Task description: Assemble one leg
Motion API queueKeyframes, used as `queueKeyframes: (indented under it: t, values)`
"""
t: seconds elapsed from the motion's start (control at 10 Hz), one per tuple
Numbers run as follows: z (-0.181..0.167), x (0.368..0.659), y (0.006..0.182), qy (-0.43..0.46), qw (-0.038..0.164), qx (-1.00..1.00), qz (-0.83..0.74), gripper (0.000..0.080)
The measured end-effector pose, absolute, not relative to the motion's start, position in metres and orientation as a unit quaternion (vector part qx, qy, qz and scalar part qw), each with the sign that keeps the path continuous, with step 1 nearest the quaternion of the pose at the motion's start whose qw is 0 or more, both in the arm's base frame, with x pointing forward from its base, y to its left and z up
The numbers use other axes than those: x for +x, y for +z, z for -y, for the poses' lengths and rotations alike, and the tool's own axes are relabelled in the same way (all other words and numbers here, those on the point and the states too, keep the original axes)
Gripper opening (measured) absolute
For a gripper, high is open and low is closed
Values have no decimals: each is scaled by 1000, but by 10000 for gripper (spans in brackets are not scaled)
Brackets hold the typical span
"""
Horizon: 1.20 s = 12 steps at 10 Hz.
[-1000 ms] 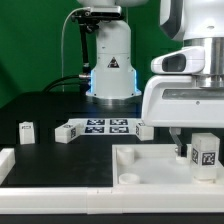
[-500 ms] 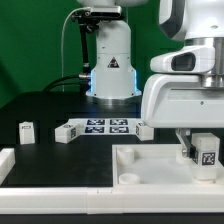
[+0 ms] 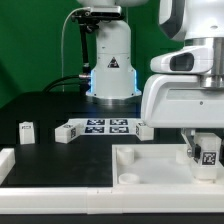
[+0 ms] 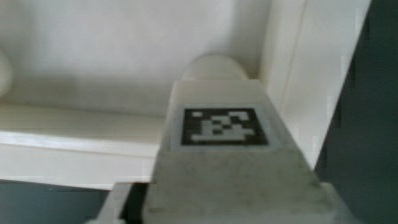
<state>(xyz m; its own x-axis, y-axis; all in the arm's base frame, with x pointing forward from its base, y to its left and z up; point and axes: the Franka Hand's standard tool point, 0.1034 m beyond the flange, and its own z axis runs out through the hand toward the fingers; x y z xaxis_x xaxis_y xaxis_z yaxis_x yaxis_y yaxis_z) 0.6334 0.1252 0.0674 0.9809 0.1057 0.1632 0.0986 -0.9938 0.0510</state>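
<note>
My gripper is shut on the leg, a small white block with a black-and-white tag. It holds the leg upright at the exterior view's right, low over the right part of the large white top with round corner sockets. One finger shows beside the leg. In the wrist view the leg fills the middle, tag facing the camera, with the top's rim behind it. Whether the leg touches the top is hidden.
Three more small white legs lie on the black table: one at the exterior view's left, one by the marker board's left end, one at its right end. The marker board lies mid-table. A white rail runs along the front.
The gripper has closed on the leg. Nothing else has moved.
</note>
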Motion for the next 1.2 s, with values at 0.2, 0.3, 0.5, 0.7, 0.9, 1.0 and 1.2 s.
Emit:
queueKeyframes:
  t: [0.2, 0.3, 0.5, 0.7, 0.9, 1.0, 1.2]
  values:
    - [-122, 635, 66, 92, 17, 991, 99, 291]
    - [-119, 636, 65, 93, 13, 983, 161, 291]
    - [-116, 635, 65, 90, 5, 952, 291, 291]
    - [-113, 632, 64, 87, 4, 905, 417, 291]
    - [-113, 629, 65, 78, 10, 869, 489, 291]
    - [-112, 629, 65, 73, 6, 844, 531, 291]
    - [-111, 629, 64, 71, 2, 831, 551, 292]
